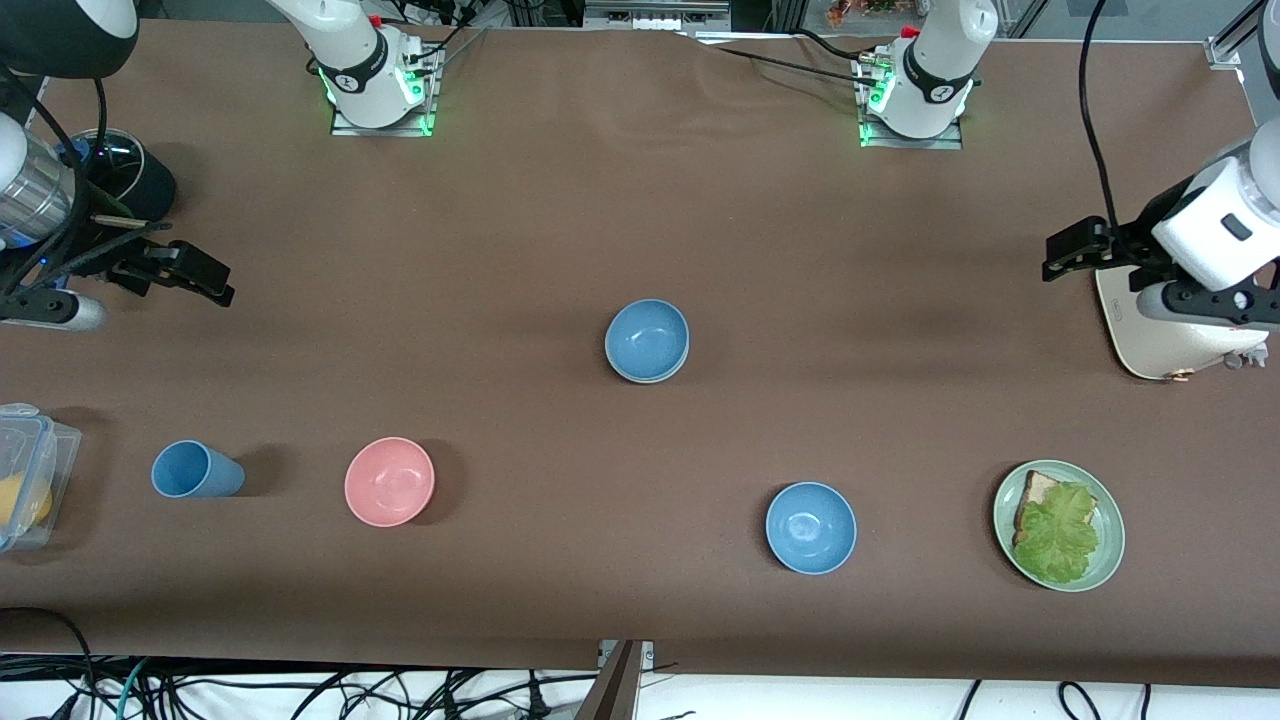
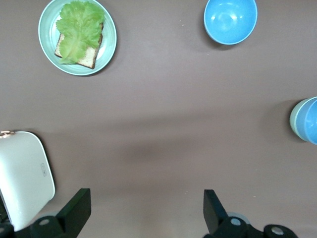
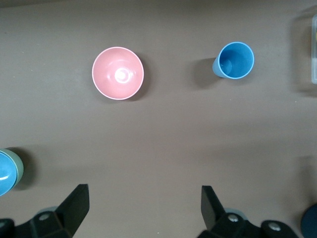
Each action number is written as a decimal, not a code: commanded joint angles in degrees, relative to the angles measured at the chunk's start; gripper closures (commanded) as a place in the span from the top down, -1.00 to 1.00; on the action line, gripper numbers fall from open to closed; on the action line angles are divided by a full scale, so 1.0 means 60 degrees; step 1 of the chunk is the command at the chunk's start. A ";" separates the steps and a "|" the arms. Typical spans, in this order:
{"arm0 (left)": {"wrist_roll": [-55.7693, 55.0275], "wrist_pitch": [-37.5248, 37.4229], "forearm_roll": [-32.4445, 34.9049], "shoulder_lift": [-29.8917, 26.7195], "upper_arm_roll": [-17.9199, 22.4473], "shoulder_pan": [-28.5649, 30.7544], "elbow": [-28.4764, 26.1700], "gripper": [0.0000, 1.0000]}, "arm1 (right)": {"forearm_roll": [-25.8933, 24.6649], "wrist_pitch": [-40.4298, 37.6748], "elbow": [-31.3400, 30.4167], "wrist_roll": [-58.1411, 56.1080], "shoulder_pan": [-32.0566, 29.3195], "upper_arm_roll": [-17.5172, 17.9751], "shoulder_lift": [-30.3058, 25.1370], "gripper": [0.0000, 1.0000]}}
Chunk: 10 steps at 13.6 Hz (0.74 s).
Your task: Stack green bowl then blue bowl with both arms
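Observation:
A blue bowl (image 1: 647, 338) sits nested inside the green bowl (image 1: 625, 374) at the middle of the table; only the green rim shows beneath it. The stack also shows at the edge of the left wrist view (image 2: 306, 126) and of the right wrist view (image 3: 6, 173). A second blue bowl (image 1: 811, 527) stands alone nearer the front camera, toward the left arm's end, and shows in the left wrist view (image 2: 230, 20). My left gripper (image 1: 1075, 250) (image 2: 147, 201) is open and empty over the left arm's end. My right gripper (image 1: 195, 272) (image 3: 144, 196) is open and empty over the right arm's end.
A pink bowl (image 1: 389, 481) and a blue cup (image 1: 195, 470) stand toward the right arm's end. A pale green plate (image 1: 1112, 515) with bread and lettuce and a white appliance (image 1: 1165, 345) are at the left arm's end. A clear plastic box (image 1: 30, 470) sits at the right arm's end.

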 commanded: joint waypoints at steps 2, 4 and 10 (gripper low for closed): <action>0.0339 0.0657 0.0252 -0.0960 -0.0055 0.0121 -0.1464 1.00 | 0.0047 -0.0004 -0.0036 0.0066 -0.0062 0.0055 -0.0026 1.00; 0.0354 0.0716 0.0296 -0.0961 -0.0084 0.0298 -0.1465 1.00 | 0.0279 0.0141 -0.0429 0.0080 -0.0077 0.0040 -0.0186 1.00; 0.0353 0.0716 0.0267 -0.0946 -0.0099 0.0445 -0.1392 1.00 | 0.0839 0.0406 -0.0930 -0.0037 -0.0048 -0.0487 -0.0451 1.00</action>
